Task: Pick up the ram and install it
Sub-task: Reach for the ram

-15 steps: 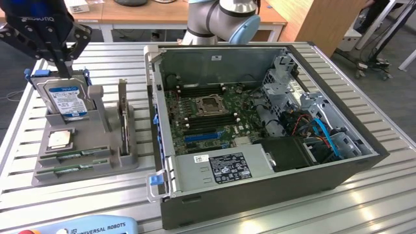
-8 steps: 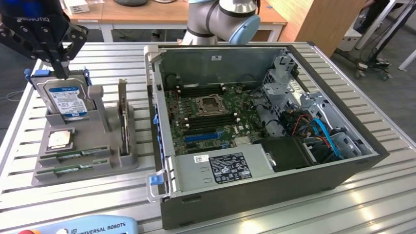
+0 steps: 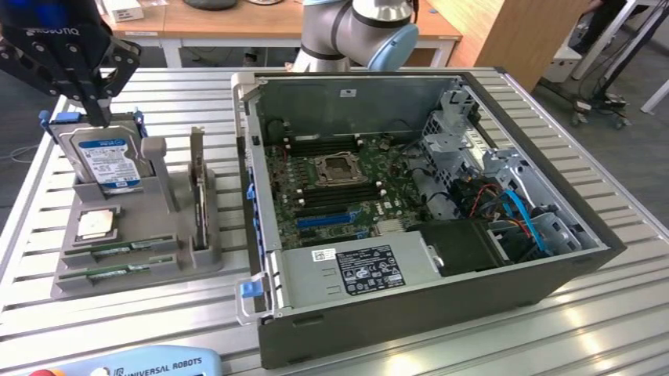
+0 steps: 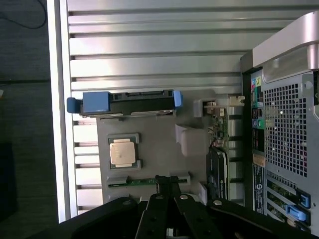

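Two green ram sticks (image 3: 131, 249) lie on edge in the front slots of the grey holder (image 3: 157, 270) at the exterior view's left. One ram stick (image 4: 134, 181) shows as a thin green strip in the wrist view. My gripper (image 3: 102, 117) hangs high above the holder with its black fingers shut and nothing between them. In the wrist view the gripper's (image 4: 168, 180) tips sit over the ram's slot. The open computer case (image 3: 418, 313) lies to the exterior view's right, its motherboard (image 3: 334, 176) exposed.
The holder also carries an upright blue-labelled hard drive (image 3: 105, 160), a square silver processor (image 3: 96, 223) and an upright card (image 3: 199, 196). A teach pendant (image 3: 125, 364) lies at the table's front edge. The case's drive cage and cables (image 3: 502, 204) crowd its right side.
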`<state>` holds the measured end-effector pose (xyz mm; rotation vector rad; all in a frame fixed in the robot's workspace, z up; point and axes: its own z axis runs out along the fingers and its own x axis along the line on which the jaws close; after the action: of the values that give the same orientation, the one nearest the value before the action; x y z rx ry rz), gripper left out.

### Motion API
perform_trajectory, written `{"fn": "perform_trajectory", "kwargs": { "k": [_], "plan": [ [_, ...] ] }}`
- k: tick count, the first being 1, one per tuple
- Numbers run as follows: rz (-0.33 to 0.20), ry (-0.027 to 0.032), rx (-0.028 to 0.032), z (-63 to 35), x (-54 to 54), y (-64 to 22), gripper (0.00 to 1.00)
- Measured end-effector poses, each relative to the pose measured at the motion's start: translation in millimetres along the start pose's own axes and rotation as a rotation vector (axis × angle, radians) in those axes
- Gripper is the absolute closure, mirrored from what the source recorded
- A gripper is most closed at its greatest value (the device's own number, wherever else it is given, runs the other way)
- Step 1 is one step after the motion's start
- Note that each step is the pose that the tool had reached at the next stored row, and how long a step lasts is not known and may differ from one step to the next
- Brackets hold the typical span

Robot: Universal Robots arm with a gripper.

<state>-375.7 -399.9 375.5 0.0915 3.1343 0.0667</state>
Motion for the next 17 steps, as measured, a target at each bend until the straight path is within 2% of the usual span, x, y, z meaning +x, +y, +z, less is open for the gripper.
{"fn": "perform_trajectory", "kwargs": {
  "k": [8,17],
  "plan": [
    [0.000,-0.0001,0.0008,-0.3,-0.6,-7.0,0.90],
    [0.000,-0.0003,0.0036,-0.9,-1.5,-22.0,0.90]
  ]
}}
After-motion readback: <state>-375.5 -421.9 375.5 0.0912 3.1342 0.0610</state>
